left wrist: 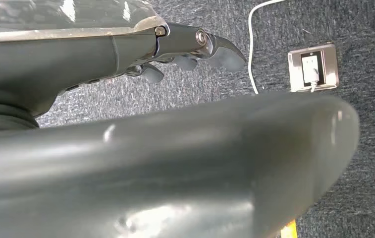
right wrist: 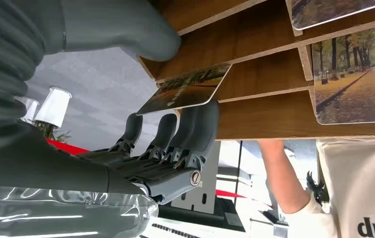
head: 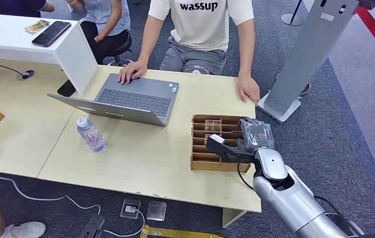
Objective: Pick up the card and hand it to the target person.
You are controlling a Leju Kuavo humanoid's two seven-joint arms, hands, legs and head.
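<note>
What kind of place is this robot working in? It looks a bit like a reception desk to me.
Probably an office or reception area: a pale desk on grey carpet with a laptop, a seated person facing the robot, and a wooden card rack into which the right hand reaches.

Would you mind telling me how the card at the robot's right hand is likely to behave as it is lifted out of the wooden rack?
The card looks thin, flat and unbent, so probably stiff and light. Its glossy printed face suggests it may slip between the right hand's fingers. It lies partly inside a slot of the wooden rack, so it may catch on a divider.
</note>
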